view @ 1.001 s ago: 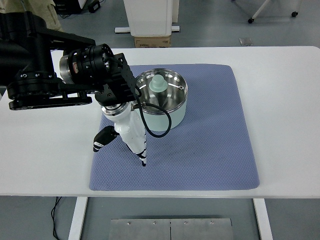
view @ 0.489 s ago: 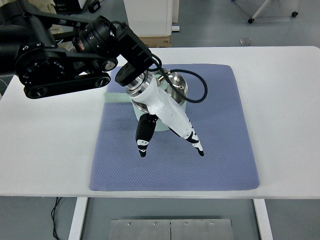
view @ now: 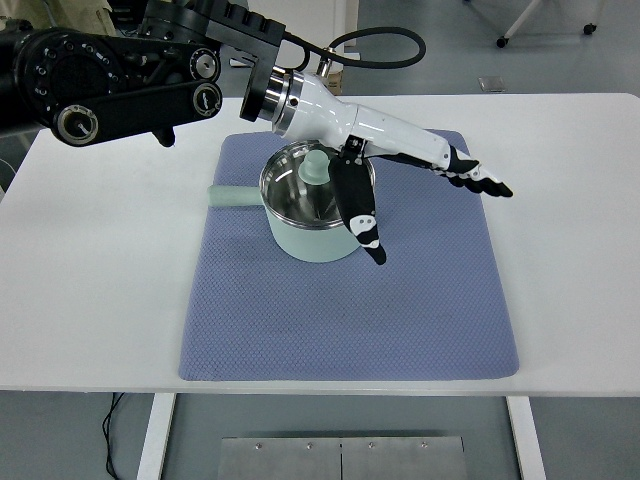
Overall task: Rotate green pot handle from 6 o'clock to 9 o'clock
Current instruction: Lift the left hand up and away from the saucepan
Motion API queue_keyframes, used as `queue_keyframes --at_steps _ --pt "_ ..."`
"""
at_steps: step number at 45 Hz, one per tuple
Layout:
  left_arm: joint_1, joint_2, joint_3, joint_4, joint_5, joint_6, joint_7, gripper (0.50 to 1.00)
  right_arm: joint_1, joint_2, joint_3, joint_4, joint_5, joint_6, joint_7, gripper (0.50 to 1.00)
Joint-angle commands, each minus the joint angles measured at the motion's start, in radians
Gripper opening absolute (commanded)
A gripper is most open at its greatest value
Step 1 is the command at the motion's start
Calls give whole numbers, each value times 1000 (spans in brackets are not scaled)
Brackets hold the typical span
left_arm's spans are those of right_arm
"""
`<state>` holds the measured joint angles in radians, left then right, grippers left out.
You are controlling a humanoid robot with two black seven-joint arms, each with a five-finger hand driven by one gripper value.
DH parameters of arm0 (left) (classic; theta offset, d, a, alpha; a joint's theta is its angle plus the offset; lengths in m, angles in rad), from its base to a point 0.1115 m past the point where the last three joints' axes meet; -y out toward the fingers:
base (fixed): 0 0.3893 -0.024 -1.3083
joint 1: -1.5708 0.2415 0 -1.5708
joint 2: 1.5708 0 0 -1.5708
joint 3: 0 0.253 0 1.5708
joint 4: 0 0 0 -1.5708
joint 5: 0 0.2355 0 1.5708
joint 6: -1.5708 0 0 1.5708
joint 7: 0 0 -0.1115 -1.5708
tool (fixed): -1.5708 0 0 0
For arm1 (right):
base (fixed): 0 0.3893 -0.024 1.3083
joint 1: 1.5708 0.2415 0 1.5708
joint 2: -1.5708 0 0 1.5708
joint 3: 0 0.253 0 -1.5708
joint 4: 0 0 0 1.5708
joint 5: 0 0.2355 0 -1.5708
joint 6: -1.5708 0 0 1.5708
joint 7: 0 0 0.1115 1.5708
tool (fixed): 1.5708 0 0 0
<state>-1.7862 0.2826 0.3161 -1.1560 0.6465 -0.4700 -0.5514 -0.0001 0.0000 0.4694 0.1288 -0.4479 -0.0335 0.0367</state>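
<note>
The mat (view: pixel 350 300) is lying blue-grey and flat across the white table (view: pixel 90 290), its near half bare. On the mat's far left part the green pot (view: pixel 312 238) is sitting upright, its steel inside shining, a pale green knob (view: pixel 316 168) showing on top of its glass lid. Its handle (view: pixel 233 196) is sticking straight out from the pot to the picture's left, reaching just to the mat's left edge.

Above the pot the left hand (view: pixel 400 165) is hovering, stretched out toward the right. Its fingers (view: pixel 480 180) are reaching straight and loose beyond the pot's right side, over the mat, and the thumb (view: pixel 358 212) is hanging down across the pot's right rim; whether it is touching the rim is hard to say. The hand is gripping nothing. Behind the pot, the black arm (view: pixel 120 70) is running in from the left edge, a cable (view: pixel 375 40) looping over the wrist.

Past the table, grey floor (view: pixel 450 50) is showing, with a white cabinet (view: pixel 300 30) standing beyond the pot.
</note>
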Motion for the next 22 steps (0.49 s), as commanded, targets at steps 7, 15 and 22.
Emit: queue_keyframes --at_steps 7,15,22 --pt "25 7 -2 68 -473 24 34 1000 0 0 0 0 0 0 0 1000" --pt "70 12 0 93 -619 76 44 1000 0 0 0 0 0 0 0 1000" --pt "116 15 0 110 -725 146 76 1000 0 0 0 0 0 0 0 1000"
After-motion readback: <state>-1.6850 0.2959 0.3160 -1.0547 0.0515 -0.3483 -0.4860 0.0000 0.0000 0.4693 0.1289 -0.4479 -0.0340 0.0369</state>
